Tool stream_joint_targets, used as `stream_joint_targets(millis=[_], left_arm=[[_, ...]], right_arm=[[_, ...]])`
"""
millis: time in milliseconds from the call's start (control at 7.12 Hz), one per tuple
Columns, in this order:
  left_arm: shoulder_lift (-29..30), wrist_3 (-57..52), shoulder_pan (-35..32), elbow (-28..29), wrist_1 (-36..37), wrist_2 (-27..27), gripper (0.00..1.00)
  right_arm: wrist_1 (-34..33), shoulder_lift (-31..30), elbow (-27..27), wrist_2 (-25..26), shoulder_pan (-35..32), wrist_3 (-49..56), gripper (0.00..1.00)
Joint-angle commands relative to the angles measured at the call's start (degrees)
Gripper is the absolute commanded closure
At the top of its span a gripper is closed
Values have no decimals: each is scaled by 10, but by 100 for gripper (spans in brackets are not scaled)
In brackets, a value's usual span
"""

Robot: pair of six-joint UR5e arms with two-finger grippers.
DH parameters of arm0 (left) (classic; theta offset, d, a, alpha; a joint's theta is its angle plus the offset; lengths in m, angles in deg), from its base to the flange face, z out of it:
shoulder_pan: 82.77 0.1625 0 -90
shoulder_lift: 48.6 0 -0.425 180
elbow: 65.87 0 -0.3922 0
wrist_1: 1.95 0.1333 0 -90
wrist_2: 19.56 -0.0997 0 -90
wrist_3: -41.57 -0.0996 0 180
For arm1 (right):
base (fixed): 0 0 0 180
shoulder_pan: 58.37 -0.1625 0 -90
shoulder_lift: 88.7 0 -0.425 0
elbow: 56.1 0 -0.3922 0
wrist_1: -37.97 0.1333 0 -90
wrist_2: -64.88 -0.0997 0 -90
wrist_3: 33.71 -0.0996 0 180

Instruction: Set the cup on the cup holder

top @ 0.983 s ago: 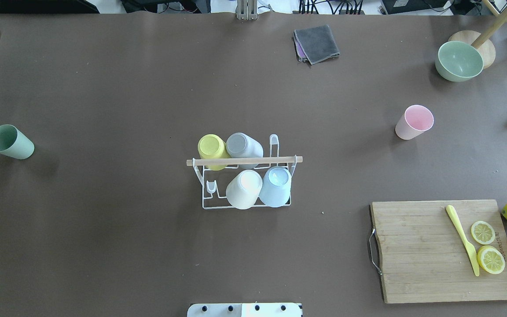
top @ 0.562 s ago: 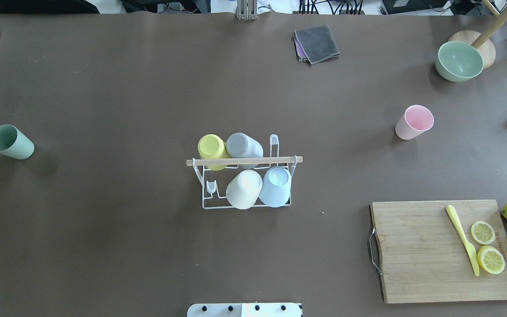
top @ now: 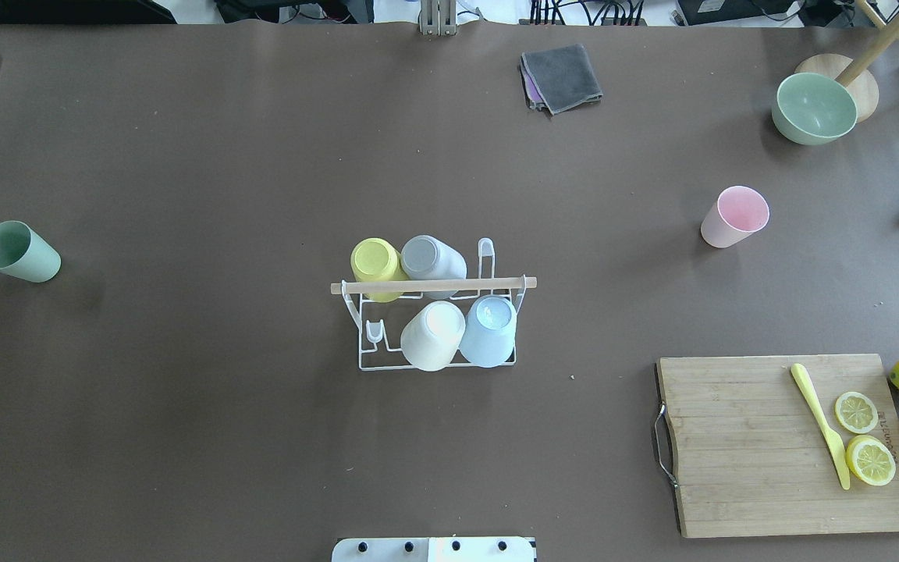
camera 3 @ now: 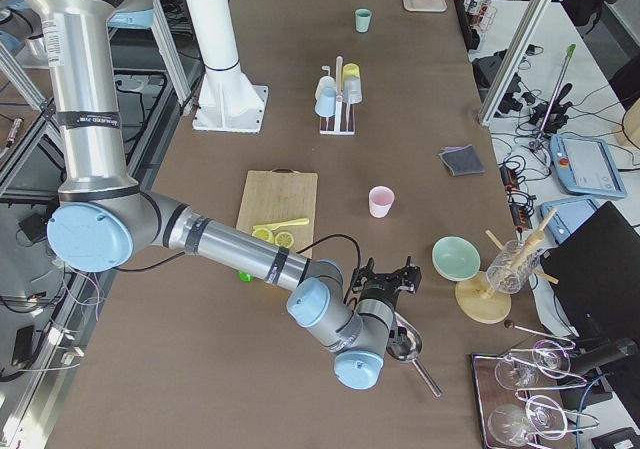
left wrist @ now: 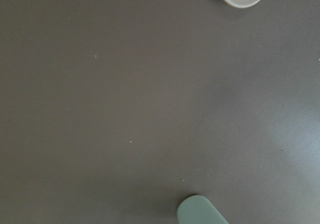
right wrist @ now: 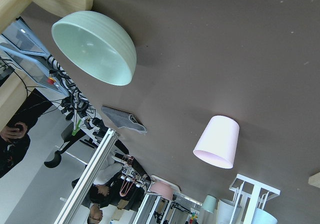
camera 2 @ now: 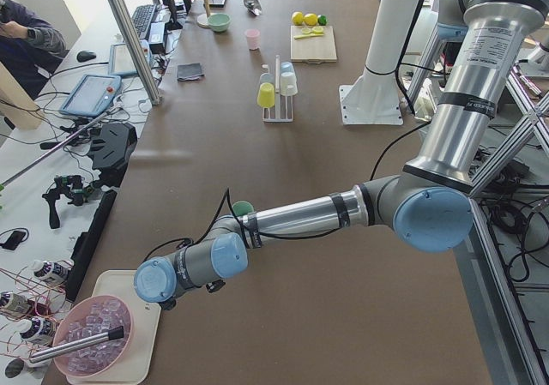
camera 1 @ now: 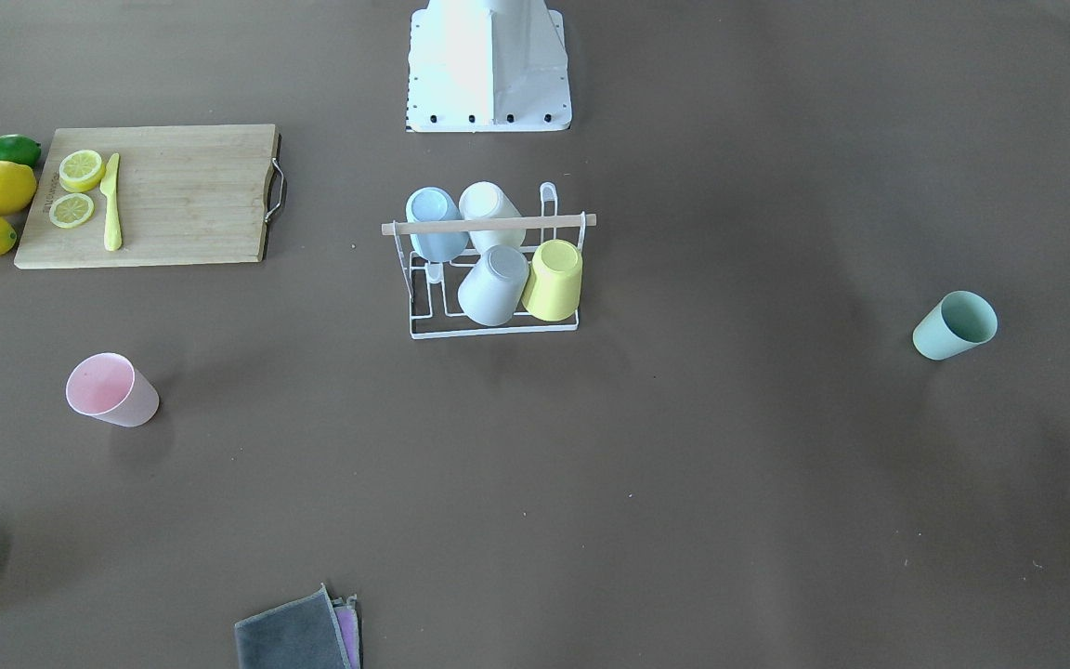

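The white wire cup holder (top: 434, 286) with a wooden rod stands mid-table, also in the front view (camera 1: 489, 224). Several cups hang upside down on it: yellow, grey, white and light blue. A green cup (top: 19, 251) (camera 1: 955, 325) stands upright at the table's left. It shows at the bottom of the left wrist view (left wrist: 200, 211), beside my left arm's wrist (camera 2: 159, 280). A pink cup (top: 734, 216) (right wrist: 218, 141) stands on the right. My right gripper (camera 3: 387, 272) hovers beyond it. The right one is open; whether the left gripper is open or shut, I cannot tell.
A cutting board (top: 746, 445) with lemon slices and a yellow knife lies front right, whole lemons beside it. A green bowl (top: 814, 108) and a grey cloth (top: 563, 76) sit at the back. A tray (camera 2: 137, 351) with a pink bowl is under the left arm. A person sits past the table.
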Motion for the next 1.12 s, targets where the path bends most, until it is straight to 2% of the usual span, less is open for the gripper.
stream_joint_targets(millis=[0,140,562,843,983], left_arm=[[-1,-45,-25,-32,-5,-87,3],[7,-48,-14,-51,-5,-154,2],[32,-111,60,-64,-1,-246,2],[61,-113,70,-70,11,-247,2],[106,-119,96,-70,62,-249,2]], right_arm=[[-74,21,1,-78,46,37,0],[-103,28,1,-117,65,38,0],[-155,56,-1,-173,108,41,0],[-174,64,-1,-177,139,51,0],[-191,69,0,-177,152,51,0]])
